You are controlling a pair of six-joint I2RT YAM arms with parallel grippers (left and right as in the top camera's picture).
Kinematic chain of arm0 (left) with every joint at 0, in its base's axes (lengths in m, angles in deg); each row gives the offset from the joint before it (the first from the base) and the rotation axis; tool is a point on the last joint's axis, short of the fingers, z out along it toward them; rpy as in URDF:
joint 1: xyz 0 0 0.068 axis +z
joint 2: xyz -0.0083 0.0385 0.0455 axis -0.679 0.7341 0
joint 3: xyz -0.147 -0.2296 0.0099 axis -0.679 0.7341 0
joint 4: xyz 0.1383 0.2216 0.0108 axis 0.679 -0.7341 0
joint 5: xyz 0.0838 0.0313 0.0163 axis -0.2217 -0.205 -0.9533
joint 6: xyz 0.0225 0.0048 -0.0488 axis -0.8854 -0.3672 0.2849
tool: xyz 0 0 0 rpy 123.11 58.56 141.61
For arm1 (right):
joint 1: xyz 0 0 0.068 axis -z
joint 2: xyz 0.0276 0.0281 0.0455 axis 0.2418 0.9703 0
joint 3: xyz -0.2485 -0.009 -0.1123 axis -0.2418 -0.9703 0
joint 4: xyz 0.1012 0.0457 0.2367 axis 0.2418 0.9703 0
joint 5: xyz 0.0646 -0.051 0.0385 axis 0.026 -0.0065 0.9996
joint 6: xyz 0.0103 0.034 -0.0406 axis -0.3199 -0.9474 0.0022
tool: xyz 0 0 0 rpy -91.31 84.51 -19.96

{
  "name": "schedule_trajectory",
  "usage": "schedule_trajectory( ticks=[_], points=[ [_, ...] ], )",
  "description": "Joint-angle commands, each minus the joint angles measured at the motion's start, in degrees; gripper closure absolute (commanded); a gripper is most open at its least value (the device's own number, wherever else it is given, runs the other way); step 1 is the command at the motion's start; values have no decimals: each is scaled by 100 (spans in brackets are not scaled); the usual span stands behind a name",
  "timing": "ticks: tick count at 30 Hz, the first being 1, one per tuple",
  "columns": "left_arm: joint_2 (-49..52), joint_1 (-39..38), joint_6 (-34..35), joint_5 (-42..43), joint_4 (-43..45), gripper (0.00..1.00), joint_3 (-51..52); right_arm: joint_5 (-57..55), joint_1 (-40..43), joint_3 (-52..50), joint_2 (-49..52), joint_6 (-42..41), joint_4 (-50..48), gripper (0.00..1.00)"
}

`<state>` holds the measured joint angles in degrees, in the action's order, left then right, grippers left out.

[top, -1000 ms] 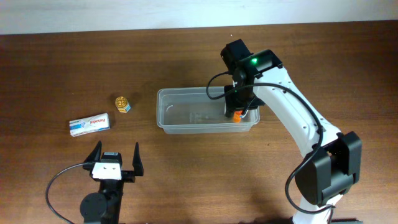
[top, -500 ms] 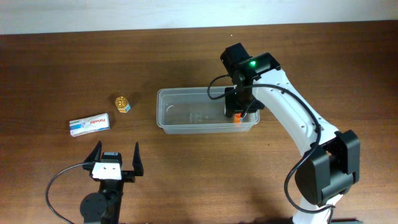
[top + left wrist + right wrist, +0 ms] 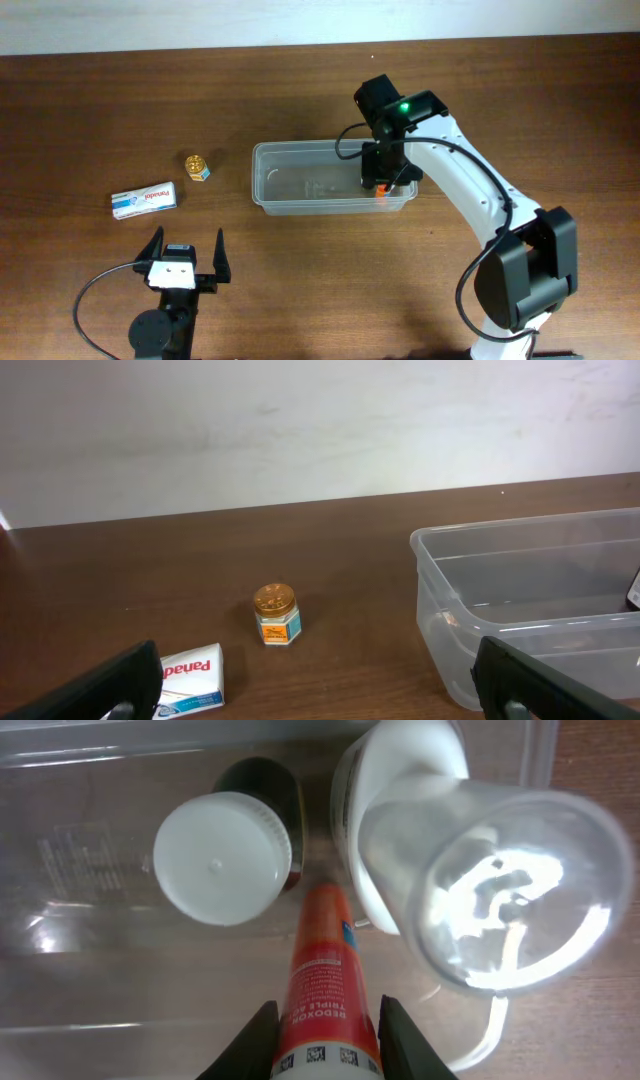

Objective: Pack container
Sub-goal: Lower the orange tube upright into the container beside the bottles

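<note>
Tube (image 3: 322, 960) clamped in right gripper (image 3: 328, 1025) inside container (image 3: 256, 178); left gripper (image 3: 189, 240) spread

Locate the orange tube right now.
Overhead, the orange tube sits at the right end of the container, between the right gripper jaws; right wrist shows a white-capped bottle beside it.

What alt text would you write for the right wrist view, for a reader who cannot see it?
The right gripper holds an orange tube inside the clear container. Beside it stand a dark bottle with a white cap and a white bottle with a clear cap.
</note>
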<state>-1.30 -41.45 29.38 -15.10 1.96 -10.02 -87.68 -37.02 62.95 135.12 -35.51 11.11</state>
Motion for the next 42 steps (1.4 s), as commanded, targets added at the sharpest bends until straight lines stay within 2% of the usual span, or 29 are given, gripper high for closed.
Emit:
schedule_trajectory(
  ticks=[1, 13, 17, 38, 42],
  points=[
    [-50, 35, -111, -20, -7, 1, 33, 17, 22, -83, 15, -81, -63, 76],
    [-50, 35, -109, -22, -7, 1, 33, 17, 24, -83, 15, -79, -83, 75],
    [-50, 35, -109, -20, -7, 1, 33, 17, 24, -83, 15, -79, -83, 71],
    [-50, 35, -111, -20, -7, 1, 33, 39, 24, -39, 13, -74, -63, 64],
    [-50, 35, -111, -20, -7, 1, 33, 37, 24, 214, -11, -74, 55, 59]
  ],
)
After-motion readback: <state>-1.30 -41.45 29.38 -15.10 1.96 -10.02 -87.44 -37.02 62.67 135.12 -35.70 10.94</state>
